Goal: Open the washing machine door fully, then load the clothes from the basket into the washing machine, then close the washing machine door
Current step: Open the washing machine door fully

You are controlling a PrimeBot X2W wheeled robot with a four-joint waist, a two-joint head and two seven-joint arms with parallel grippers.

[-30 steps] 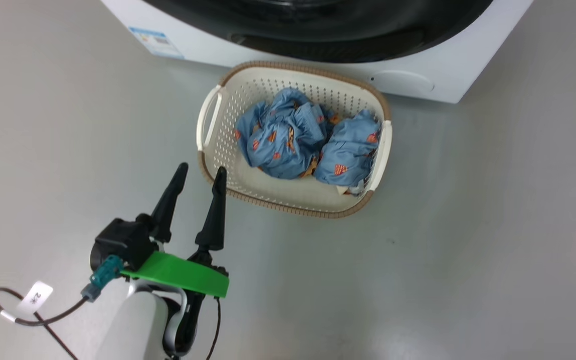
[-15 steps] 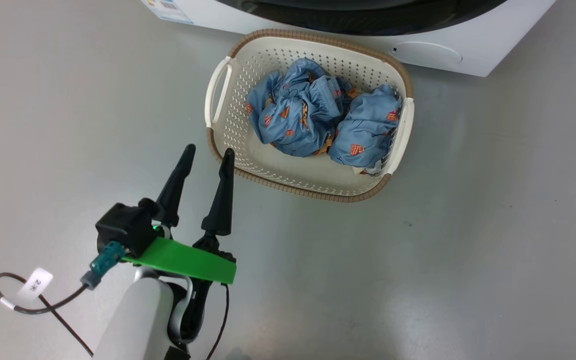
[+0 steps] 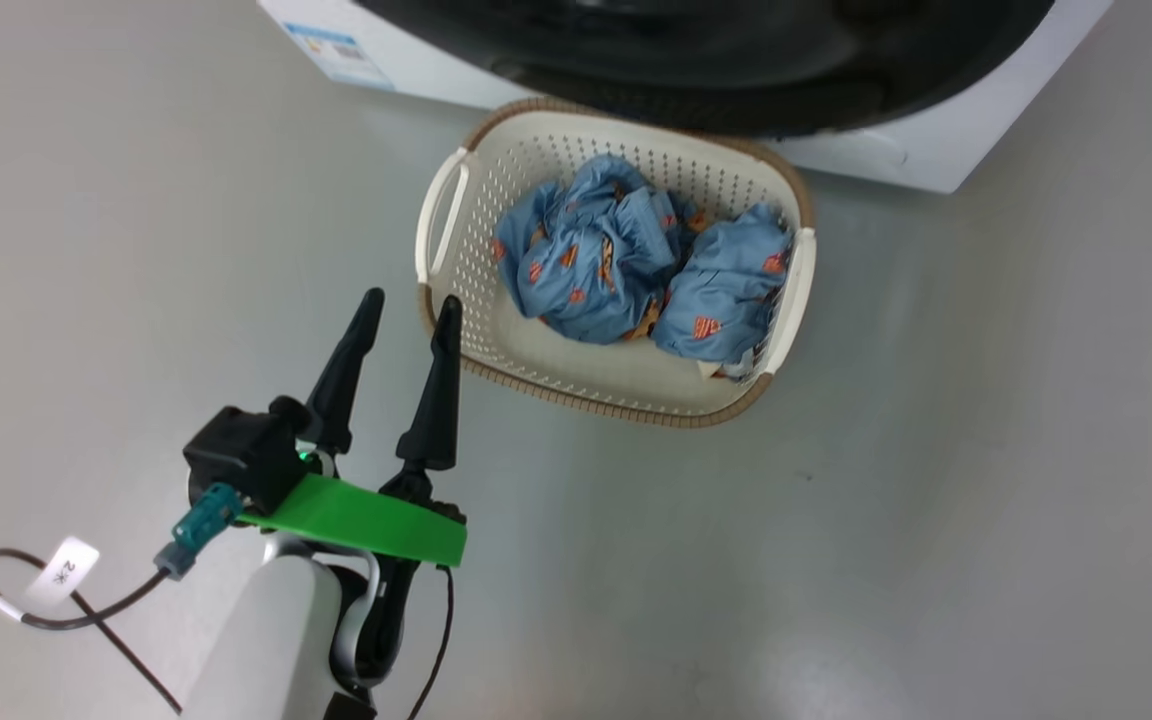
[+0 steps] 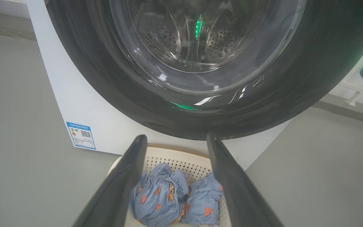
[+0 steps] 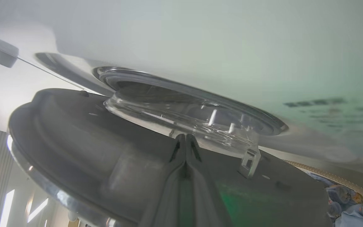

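The left gripper (image 3: 411, 296) stands open and empty, its two dark fingers spread and aimed far, at the near-left corner of the basket (image 3: 481, 310); whether the right-hand fingertip touches the woven-look rim or hangs above it cannot be told. The right gripper (image 5: 186, 136) has its fingers pressed together, nothing seen between them, tips at the foot of the glass bowl on the inner face of the washing machine door (image 5: 74, 142); contact there is unclear. That door is a wide glossy black ring around bulging clear glass, through which the perforated steel drum (image 4: 219, 47) glints, and it stands swung out off the white front of the washing machine (image 4: 74, 94), how far I cannot judge. A blue label (image 4: 81, 135) marks the machine's lower left corner. The cream-white perforated basket rests on the grey floor (image 3: 936, 450) just on the near side of the machine, holding the clothes (image 3: 586, 260): two crumpled light blue bundles printed with small orange-brown figures, a scrap of pale cloth under the right one. The door's black rim hides part of the basket's far edge in the head view, which also cuts off the machine's top; the left fingers cover the basket's sides in the wrist view; the right wrist view is blurred, the dark print on the white front there unreadable
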